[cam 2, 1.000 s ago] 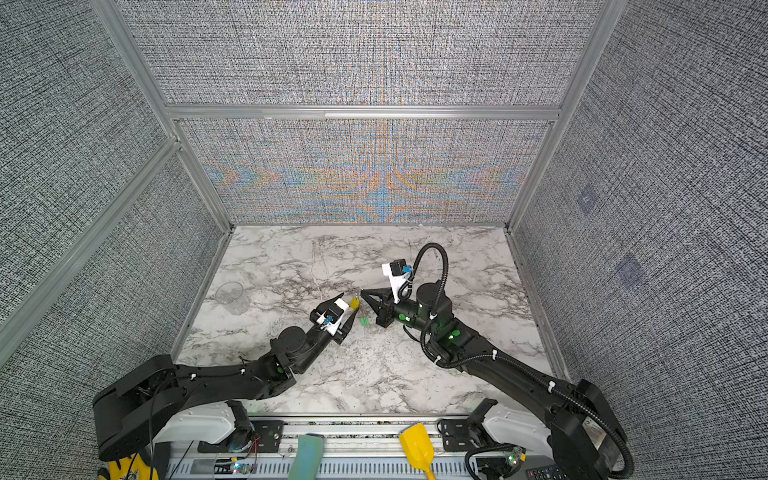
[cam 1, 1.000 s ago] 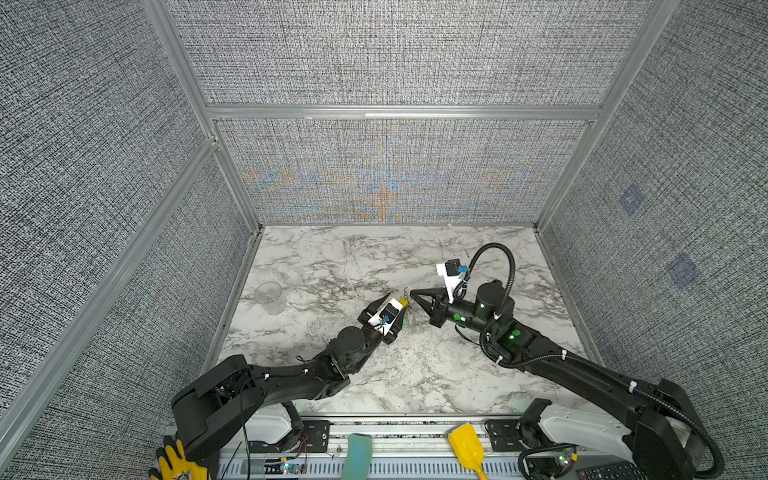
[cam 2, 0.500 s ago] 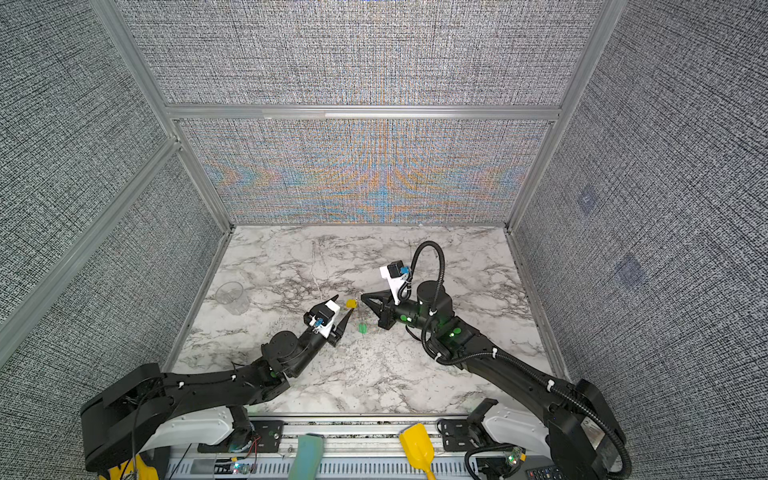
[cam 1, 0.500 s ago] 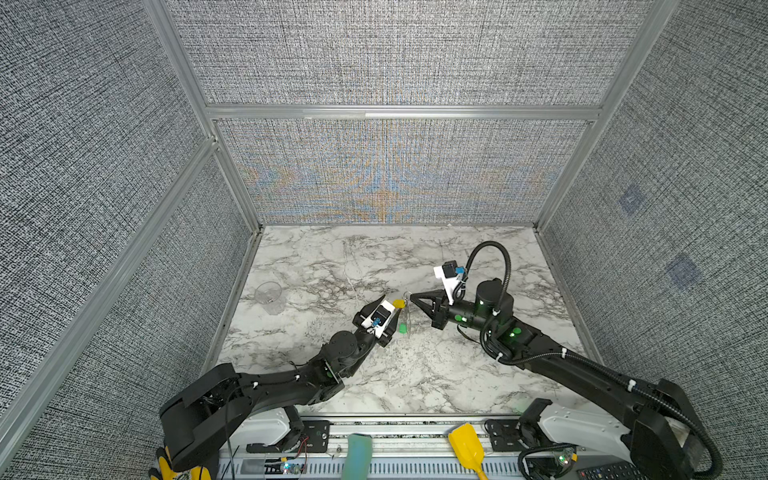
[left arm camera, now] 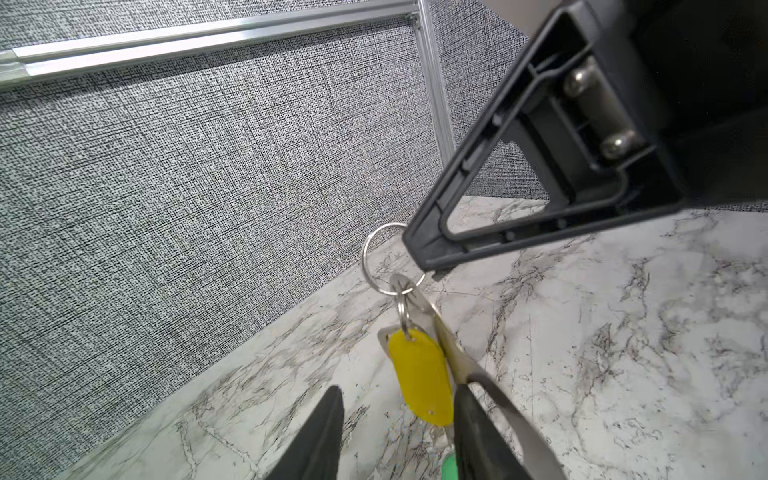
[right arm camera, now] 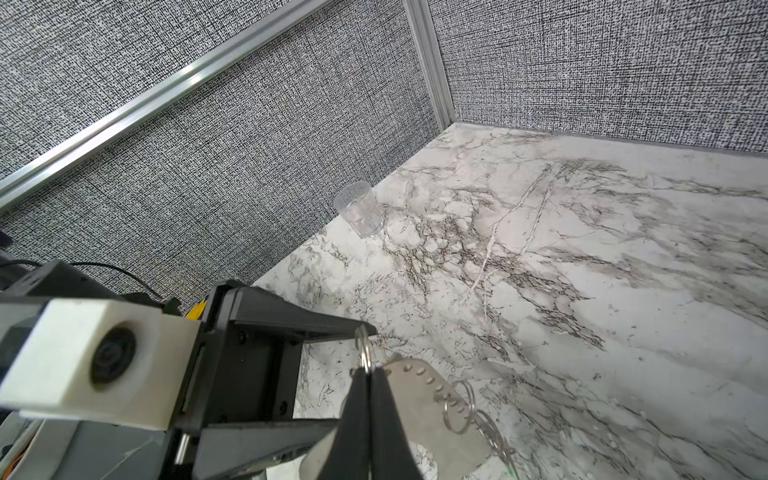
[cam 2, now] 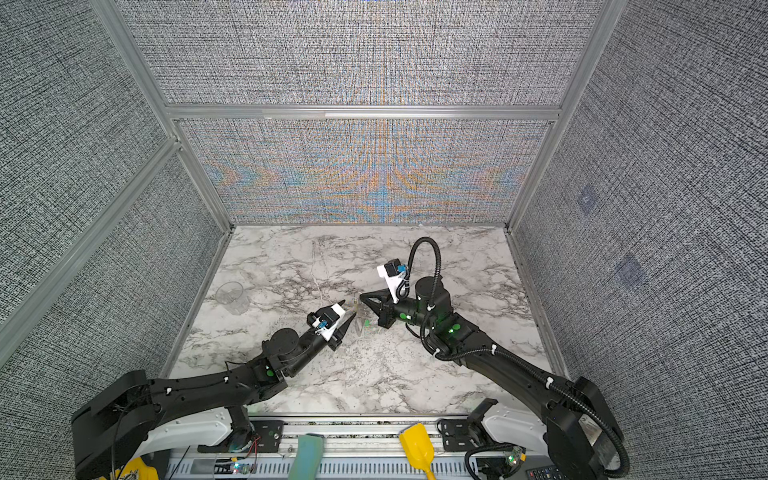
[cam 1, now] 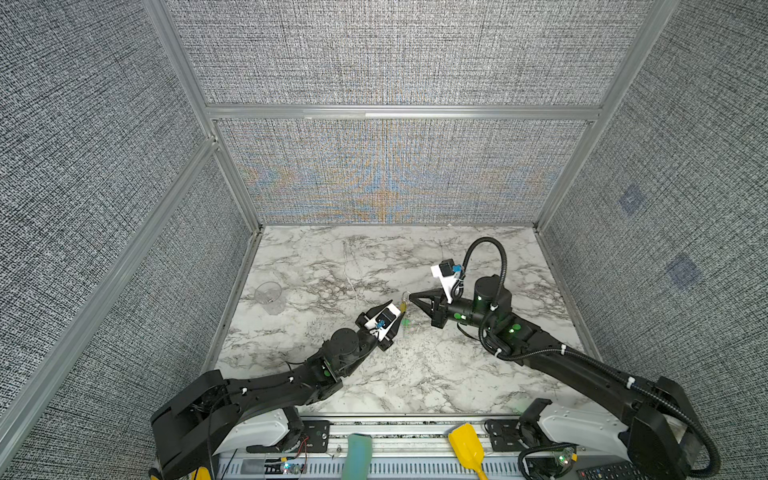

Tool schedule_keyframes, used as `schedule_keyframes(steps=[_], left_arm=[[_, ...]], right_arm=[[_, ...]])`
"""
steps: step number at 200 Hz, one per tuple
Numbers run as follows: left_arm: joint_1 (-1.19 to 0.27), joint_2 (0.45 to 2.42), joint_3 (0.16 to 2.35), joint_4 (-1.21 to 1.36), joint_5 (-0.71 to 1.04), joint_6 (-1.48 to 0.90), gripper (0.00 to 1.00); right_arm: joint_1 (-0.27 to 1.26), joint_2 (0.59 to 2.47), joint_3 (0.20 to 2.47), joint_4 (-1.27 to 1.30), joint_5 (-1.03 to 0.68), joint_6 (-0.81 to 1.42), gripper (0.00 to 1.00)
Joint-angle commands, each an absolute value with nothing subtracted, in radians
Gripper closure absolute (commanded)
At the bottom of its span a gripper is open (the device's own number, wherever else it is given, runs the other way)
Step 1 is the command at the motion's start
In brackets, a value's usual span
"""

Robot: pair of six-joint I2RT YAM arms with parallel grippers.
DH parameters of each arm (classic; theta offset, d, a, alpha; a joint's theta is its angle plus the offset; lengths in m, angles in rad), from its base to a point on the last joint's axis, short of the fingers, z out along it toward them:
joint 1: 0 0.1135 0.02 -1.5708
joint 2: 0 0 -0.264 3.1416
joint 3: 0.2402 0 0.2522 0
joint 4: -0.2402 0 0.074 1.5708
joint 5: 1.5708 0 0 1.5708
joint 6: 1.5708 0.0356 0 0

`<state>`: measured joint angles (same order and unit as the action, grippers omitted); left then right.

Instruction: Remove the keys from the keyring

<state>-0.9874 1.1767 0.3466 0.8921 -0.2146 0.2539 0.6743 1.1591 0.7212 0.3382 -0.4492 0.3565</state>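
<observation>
Right arm: extended from near right to middle of surface (cam 1: 415,374), wrist pointing left.
Right gripper (right arm camera: 368,372): raised, jaws clenched on split ring (left arm camera: 364,259).
Left arm: low, reaching from near left, wrist angled up toward right gripper.
Left gripper (left arm camera: 397,388): jaws parted, straddling yellow tag (left arm camera: 419,382); tag close beside one finger.
Keyring (right arm camera: 419,386): hanging from split ring, behind yellow tag.
Green tag (left arm camera: 449,467): lowest, beside left finger, mostly hidden.
</observation>
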Motion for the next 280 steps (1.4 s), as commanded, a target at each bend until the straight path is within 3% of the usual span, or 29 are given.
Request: schedule_keyframes(steps=[1,97,280], left_arm=[[-0.987,1.196,0.361,0.901,-0.219,0.24,0.55],[-0.986,1.2,0.366,0.936,-0.184,0.215,0.58],[-0.946,1.217,0.365,0.935,-0.026,0.229,0.76]], right_arm=[[0.675,1.154,0.723,0.361,-0.461,0.363,1.0],[0.674,1.156,0.701,0.405,-0.504,0.363,1.0],[0.654,1.157,0.725,0.401,-0.557,0.314,1.0]])
